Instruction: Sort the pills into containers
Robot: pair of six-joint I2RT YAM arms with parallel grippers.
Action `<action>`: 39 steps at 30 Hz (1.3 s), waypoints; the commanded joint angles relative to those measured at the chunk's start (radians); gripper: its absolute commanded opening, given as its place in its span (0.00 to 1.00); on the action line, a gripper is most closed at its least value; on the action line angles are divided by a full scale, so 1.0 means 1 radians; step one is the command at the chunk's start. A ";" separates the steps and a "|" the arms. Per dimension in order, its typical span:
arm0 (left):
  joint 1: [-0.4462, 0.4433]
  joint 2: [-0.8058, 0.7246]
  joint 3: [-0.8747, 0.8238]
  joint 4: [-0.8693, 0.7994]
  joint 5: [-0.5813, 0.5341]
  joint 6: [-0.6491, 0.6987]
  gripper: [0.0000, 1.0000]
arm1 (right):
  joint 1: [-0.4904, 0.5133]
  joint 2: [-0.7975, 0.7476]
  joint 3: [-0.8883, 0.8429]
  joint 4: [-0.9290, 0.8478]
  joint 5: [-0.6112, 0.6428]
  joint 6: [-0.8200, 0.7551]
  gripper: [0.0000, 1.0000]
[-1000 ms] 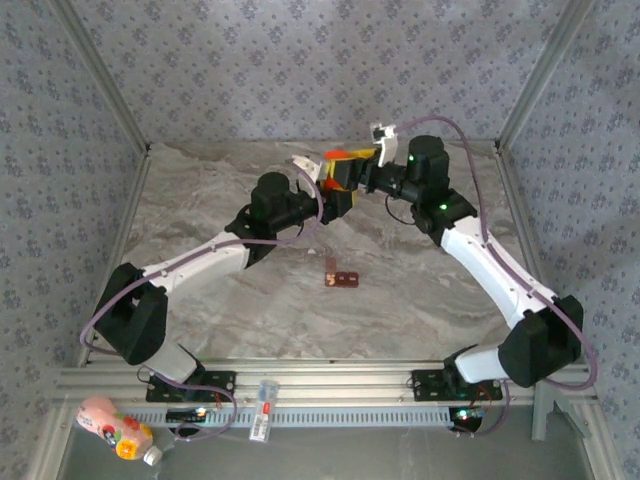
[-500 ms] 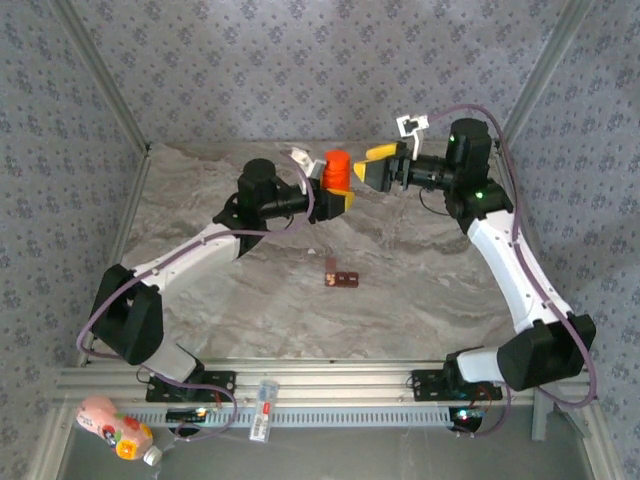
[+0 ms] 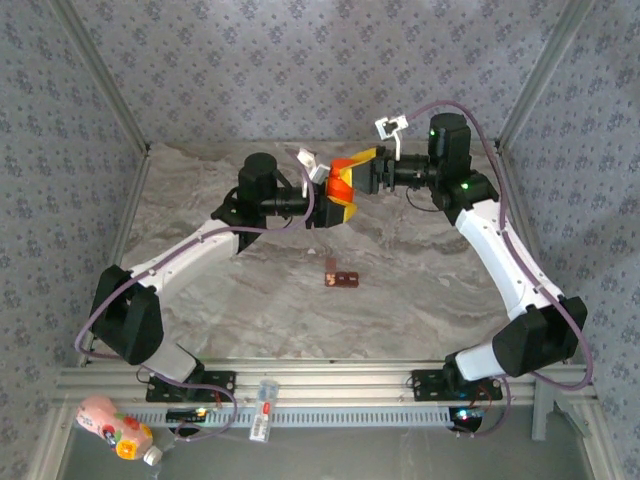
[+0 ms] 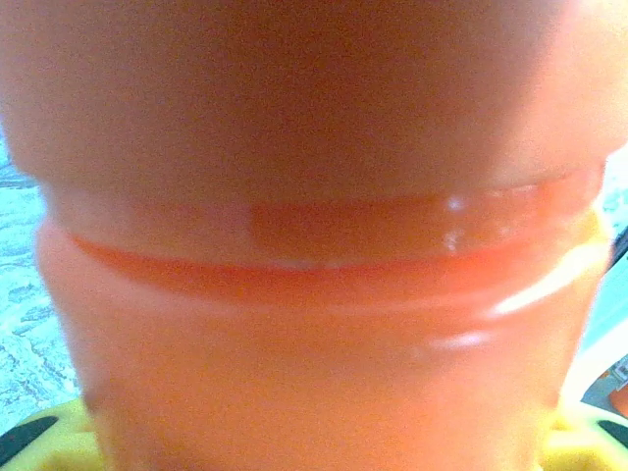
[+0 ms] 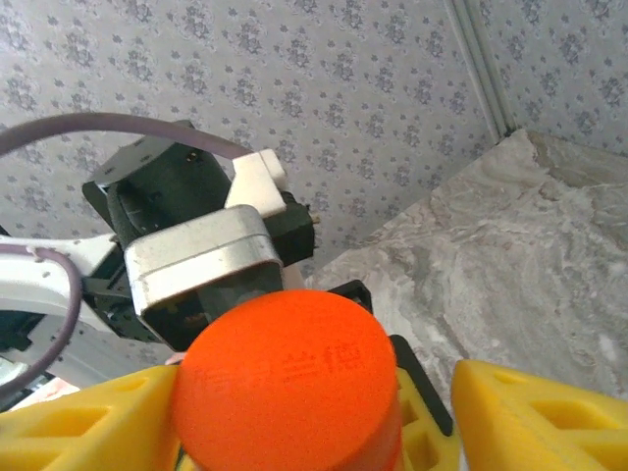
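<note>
Near centre: small dark reddish-brown strip of square containers (image 3: 342, 279) flat on marble-patterned tabletop (image 3: 420, 290), well apart from both arms | far centre, raised: left gripper (image 3: 333, 193) clamped on bright orange cylindrical plastic bottle (image 3: 341, 182) | far centre: right gripper (image 3: 360, 170), fingers apart, straddling round orange cap (image 5: 285, 373)

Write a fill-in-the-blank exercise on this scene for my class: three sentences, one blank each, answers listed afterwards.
1. The left tool grips a bottle whose colour is ____.
2. The right tool straddles the bottle's ____.
3. The reddish-brown container strip lies on the table, touched by ____ tool.

Missing words: orange; cap; neither.
</note>
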State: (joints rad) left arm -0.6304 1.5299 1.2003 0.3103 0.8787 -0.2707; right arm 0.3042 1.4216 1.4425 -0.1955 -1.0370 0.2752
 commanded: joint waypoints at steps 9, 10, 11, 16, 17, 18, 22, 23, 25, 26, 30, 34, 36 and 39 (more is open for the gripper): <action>-0.008 -0.018 0.034 0.043 -0.047 0.015 0.00 | 0.052 -0.020 -0.023 -0.008 0.083 -0.012 0.37; -0.012 -0.021 0.032 0.047 -0.078 0.014 0.00 | 0.064 -0.030 -0.044 -0.003 0.130 -0.014 0.37; -0.017 -0.024 0.029 0.053 -0.109 0.016 0.00 | 0.078 -0.039 -0.065 0.010 0.178 -0.012 0.37; -0.043 -0.031 0.002 0.110 -0.298 -0.005 0.00 | 0.185 -0.085 -0.176 0.106 0.507 0.013 0.37; -0.049 -0.033 -0.006 0.125 -0.339 -0.013 0.00 | 0.201 -0.086 -0.191 0.130 0.549 0.020 0.37; -0.056 -0.031 -0.015 0.145 -0.379 -0.021 0.00 | 0.216 -0.087 -0.205 0.153 0.596 0.025 0.37; -0.088 -0.020 -0.053 0.234 -0.501 -0.051 0.00 | 0.233 -0.055 -0.221 0.222 0.677 0.066 0.36; -0.093 -0.014 -0.053 0.243 -0.515 -0.053 0.00 | 0.234 -0.047 -0.216 0.231 0.677 0.069 0.36; -0.100 0.000 -0.048 0.245 -0.530 -0.054 0.00 | 0.232 -0.029 -0.196 0.235 0.662 0.069 0.37; -0.101 0.004 -0.046 0.246 -0.532 -0.055 0.00 | 0.229 -0.024 -0.186 0.230 0.655 0.064 0.37; -0.095 0.004 -0.044 0.218 -0.544 -0.032 0.00 | 0.171 -0.035 -0.152 0.209 0.551 0.062 0.48; -0.060 -0.021 -0.054 0.196 -0.506 -0.025 0.00 | 0.069 -0.094 -0.145 0.193 0.354 0.058 0.72; -0.042 -0.041 -0.065 0.193 -0.473 -0.018 0.00 | 0.024 -0.127 -0.144 0.168 0.245 0.039 0.80; -0.014 -0.061 -0.065 0.177 -0.367 -0.005 0.00 | -0.024 -0.148 -0.111 0.092 0.100 0.000 0.84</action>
State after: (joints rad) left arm -0.6678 1.5326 1.1160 0.4232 0.4122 -0.3054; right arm 0.3042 1.3228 1.2720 -0.0319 -0.7231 0.3126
